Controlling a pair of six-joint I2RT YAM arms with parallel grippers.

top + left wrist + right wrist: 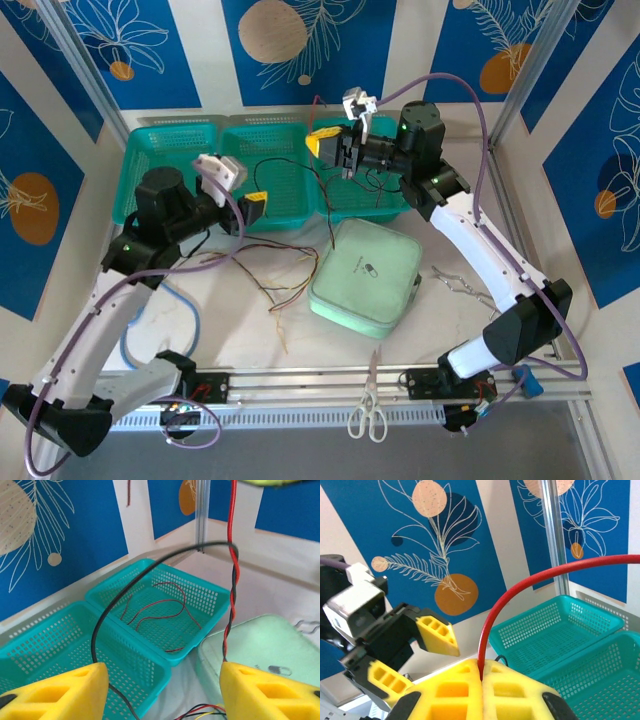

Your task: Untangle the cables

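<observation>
"Where were the cables [275,265]?"
"Some lay on the table [240,325] beside the pouch [365,275]. Some lay in a basket [207,597]."
"And the grippers?"
"The right gripper [482,667] pinched a red cable [520,587] tight. The left gripper [162,672] was spread wide, with a black cable [130,587] looping between its fingers."

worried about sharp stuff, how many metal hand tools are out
2: scissors on the near rail; forceps right of the green pouch. Others may be hidden.
</observation>
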